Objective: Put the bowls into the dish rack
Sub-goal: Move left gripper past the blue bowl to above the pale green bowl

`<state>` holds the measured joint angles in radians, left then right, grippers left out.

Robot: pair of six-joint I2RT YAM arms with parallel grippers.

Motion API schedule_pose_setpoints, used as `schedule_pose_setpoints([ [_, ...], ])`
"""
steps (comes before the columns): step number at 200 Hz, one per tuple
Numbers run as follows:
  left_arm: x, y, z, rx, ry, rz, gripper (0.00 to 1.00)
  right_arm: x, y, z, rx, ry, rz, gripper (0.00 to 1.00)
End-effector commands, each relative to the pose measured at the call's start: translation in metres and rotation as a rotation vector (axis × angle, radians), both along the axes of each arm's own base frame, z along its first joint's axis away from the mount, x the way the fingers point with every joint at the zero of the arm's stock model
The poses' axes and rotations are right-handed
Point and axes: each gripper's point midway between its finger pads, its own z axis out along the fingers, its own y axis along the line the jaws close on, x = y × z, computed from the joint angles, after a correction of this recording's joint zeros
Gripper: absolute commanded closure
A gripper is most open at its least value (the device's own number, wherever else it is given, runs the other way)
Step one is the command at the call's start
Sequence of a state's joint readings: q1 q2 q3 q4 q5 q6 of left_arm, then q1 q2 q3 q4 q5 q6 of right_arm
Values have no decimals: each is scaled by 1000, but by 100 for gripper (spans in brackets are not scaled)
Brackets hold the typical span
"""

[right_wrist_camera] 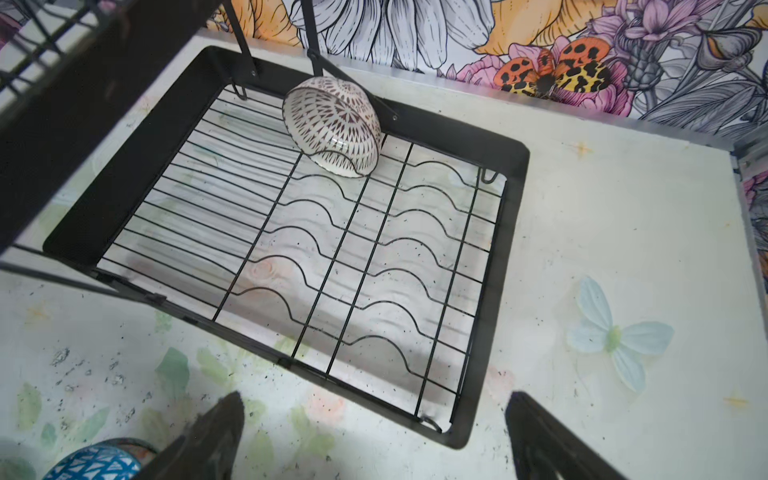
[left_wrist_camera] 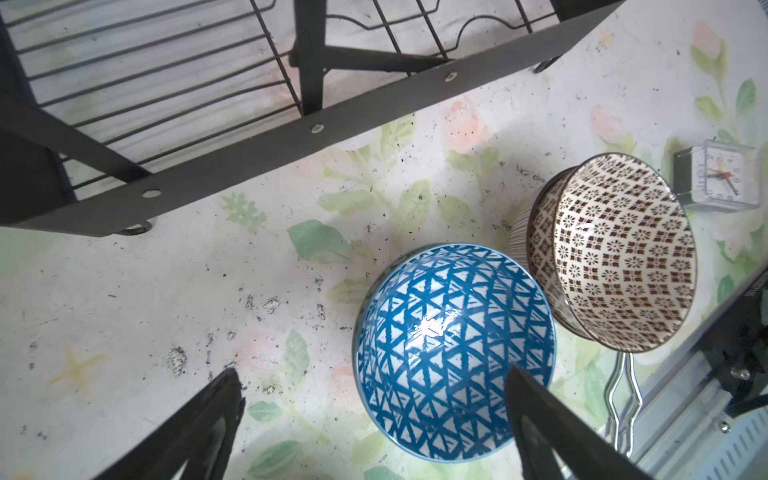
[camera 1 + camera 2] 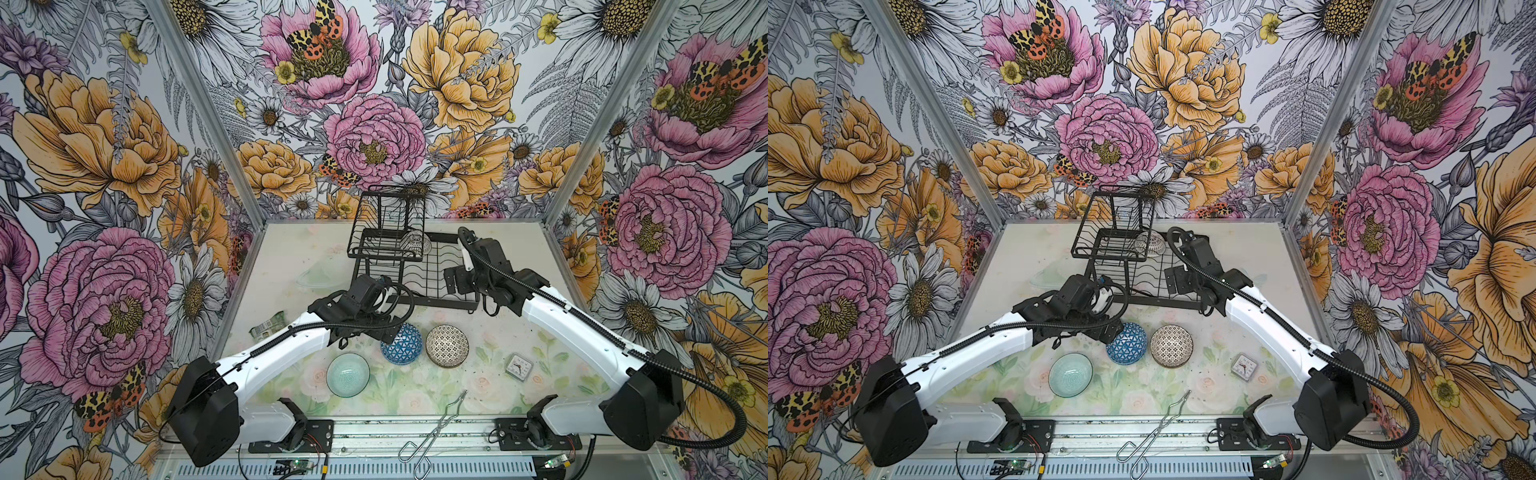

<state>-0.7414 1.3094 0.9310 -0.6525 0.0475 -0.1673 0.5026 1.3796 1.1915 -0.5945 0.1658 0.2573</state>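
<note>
One bowl, the white lattice bowl point(image 1: 332, 129), lies tipped on its side near the middle of the dish rack's far side. The blue bowl point(image 2: 453, 353), dotted bowl point(image 2: 615, 253) and mint bowl point(image 3: 348, 375) stand on the table point(image 3: 415, 399) in front of it. Step in hand, apparently: fetching a second bowl. The left tool point(image 2: 372, 372) hovers open over the blue bowl's rim; next it must lower, one finger inside, and close. The right tool point(image 1: 374, 395), open and empty, hangs above the rack's near edge. A patterned bowl point(image 3: 268, 328) is half hidden by the left arm; a pale shape point(image 3: 318, 276) beside the rack is hard to identify.
</note>
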Motion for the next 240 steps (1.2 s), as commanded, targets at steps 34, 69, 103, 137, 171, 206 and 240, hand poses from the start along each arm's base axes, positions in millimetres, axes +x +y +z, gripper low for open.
schedule_pose_setpoints([
  [34,-1,-18,-25,38,45,-53,28,21,10,3,44,33,12,1],
  [69,3,-20,-31,35,49,-40,51,22,12,-1,45,45,17,0],
  [103,6,-18,-34,52,47,-32,64,20,11,0,43,42,19,0],
  [137,6,-16,-39,68,50,-25,69,19,9,-1,42,44,20,1],
  [171,7,-12,-42,85,46,-7,73,18,9,-1,46,45,22,0],
  [206,8,-9,-44,98,46,6,78,17,8,0,47,45,22,1],
  [240,9,-7,-47,110,43,15,83,17,8,1,49,43,22,1],
])
